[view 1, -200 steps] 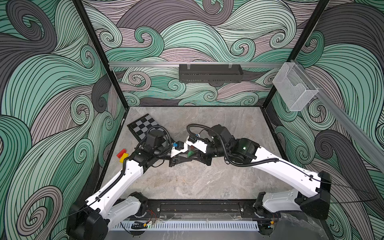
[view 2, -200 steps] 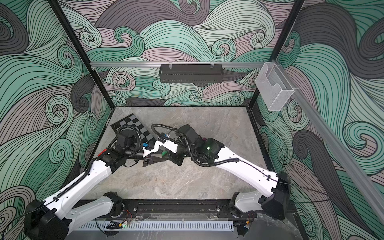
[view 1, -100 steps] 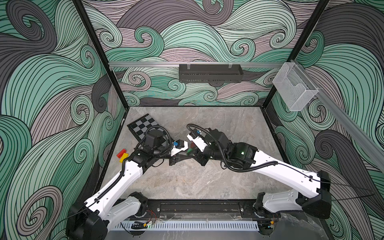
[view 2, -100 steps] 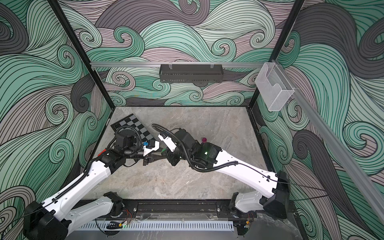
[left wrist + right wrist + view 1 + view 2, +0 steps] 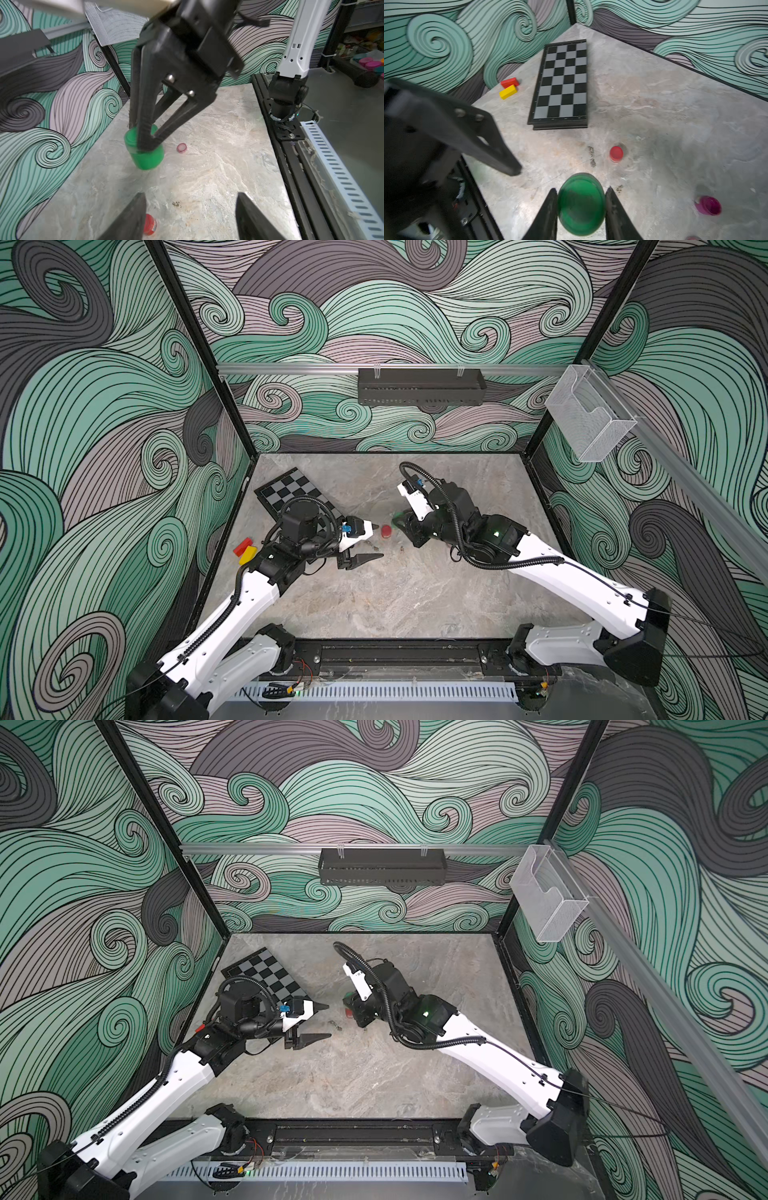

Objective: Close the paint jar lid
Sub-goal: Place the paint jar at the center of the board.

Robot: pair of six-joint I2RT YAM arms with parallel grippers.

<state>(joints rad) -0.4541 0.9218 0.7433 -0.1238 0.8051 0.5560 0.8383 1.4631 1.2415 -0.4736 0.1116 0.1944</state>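
My right gripper [image 5: 581, 193] is shut on a green paint jar [image 5: 581, 205], whose round green face points at the wrist camera. In the left wrist view the jar [image 5: 148, 160] hangs tilted just above the table between the right fingers [image 5: 145, 133], green cap end and green body with a clear band between; I cannot tell how tight the lid sits. My left gripper [image 5: 190, 199] stands open and empty a short way from the jar. In both top views the left gripper [image 5: 376, 541] [image 5: 329, 1021] faces the right gripper [image 5: 405, 526] across a small gap.
A small red jar [image 5: 386, 531] [image 5: 616, 153] stands on the table between the grippers. A magenta jar [image 5: 708, 205] and a loose pink lid [image 5: 181, 148] lie beyond. A chessboard [image 5: 291, 493] and red and yellow blocks [image 5: 245, 549] sit at the left.
My left gripper has opened and drawn back from the green jar. The right gripper has moved right and farther back, still gripping the jar.
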